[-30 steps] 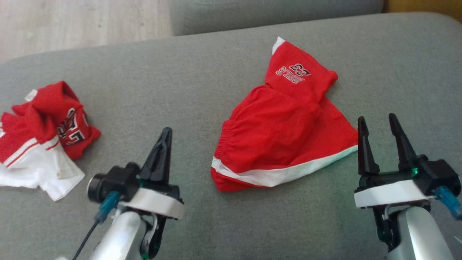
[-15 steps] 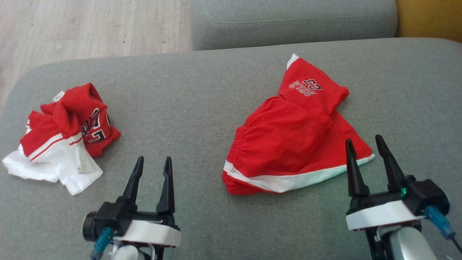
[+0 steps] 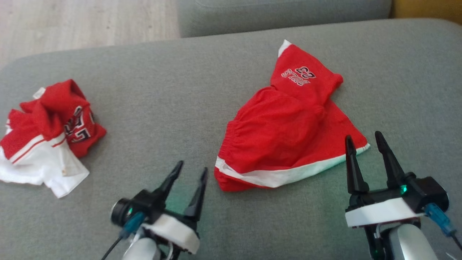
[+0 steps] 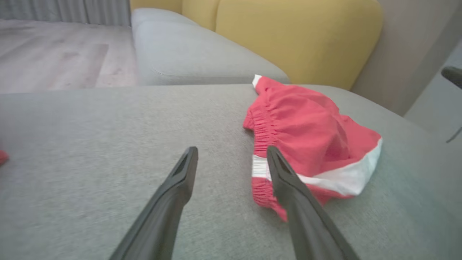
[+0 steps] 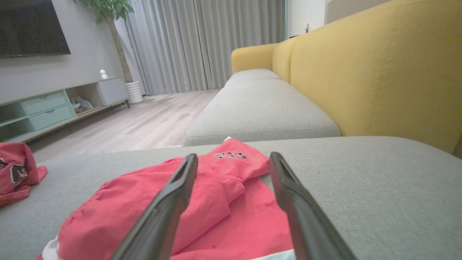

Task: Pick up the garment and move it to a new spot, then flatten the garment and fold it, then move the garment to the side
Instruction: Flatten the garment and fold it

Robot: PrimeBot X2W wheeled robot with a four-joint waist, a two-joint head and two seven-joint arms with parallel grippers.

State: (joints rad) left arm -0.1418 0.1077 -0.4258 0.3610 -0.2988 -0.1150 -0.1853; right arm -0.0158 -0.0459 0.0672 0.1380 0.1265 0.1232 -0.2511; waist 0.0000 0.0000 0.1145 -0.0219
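The garment, a pair of red shorts (image 3: 288, 126) with a white hem band and a small printed logo, lies loosely folded over itself on the grey sofa cushion (image 3: 162, 90). My left gripper (image 3: 192, 167) stands open just left of the shorts' waistband corner, nothing between its fingers. In the left wrist view the shorts (image 4: 306, 133) lie to the right of the open left gripper (image 4: 231, 148). My right gripper (image 3: 363, 135) is open at the shorts' right corner, above the white hem. The right wrist view has the shorts (image 5: 108, 209) under and ahead of the right gripper (image 5: 233, 154).
A crumpled red and white jersey (image 3: 47, 130) lies at the cushion's left end, also seen as the jersey (image 5: 18, 173) in the right wrist view. A second grey cushion (image 3: 281, 11) adjoins at the back. A yellow backrest (image 5: 379, 72) rises on the right. Wooden floor (image 3: 72, 21) lies beyond.
The left gripper has gone from shut to open and has shifted right, toward the shorts. The head camera has moved. The right gripper stays open in place.
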